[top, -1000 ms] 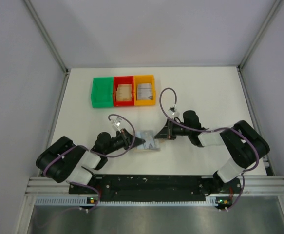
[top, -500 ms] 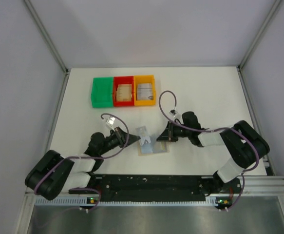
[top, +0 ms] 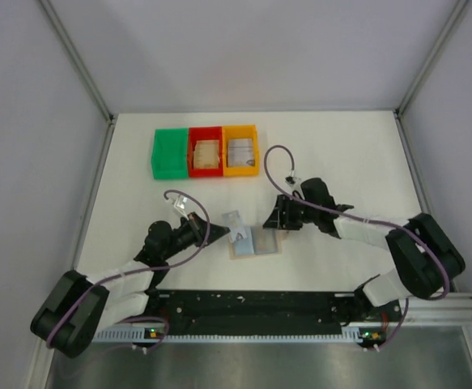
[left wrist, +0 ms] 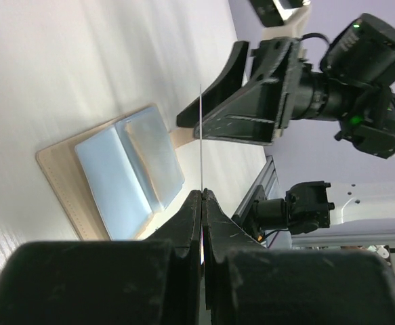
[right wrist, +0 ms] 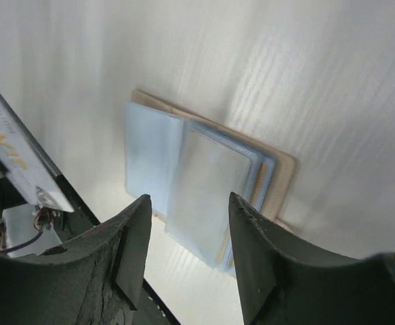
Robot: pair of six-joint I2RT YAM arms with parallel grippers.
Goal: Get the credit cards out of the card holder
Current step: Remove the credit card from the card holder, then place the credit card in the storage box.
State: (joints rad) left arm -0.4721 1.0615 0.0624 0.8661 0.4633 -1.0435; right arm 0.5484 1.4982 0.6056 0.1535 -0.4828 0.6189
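The card holder lies open and flat on the white table, tan skin down and blue-grey sleeves up. It also shows in the left wrist view and the right wrist view. My left gripper is shut on one grey-silver credit card, held clear of the holder at its left edge. That card shows edge-on in the left wrist view and flat in the right wrist view. My right gripper hovers open over the holder's right half, its fingertips apart with nothing between them.
Three small bins stand in a row at the back: green, red holding tan cards, orange holding grey cards. The metal rail of the arm bases runs along the near edge.
My left gripper drew a card out of the holder and pulled back to the left. My right gripper let go of the holder and opened; the holder now lies flat.
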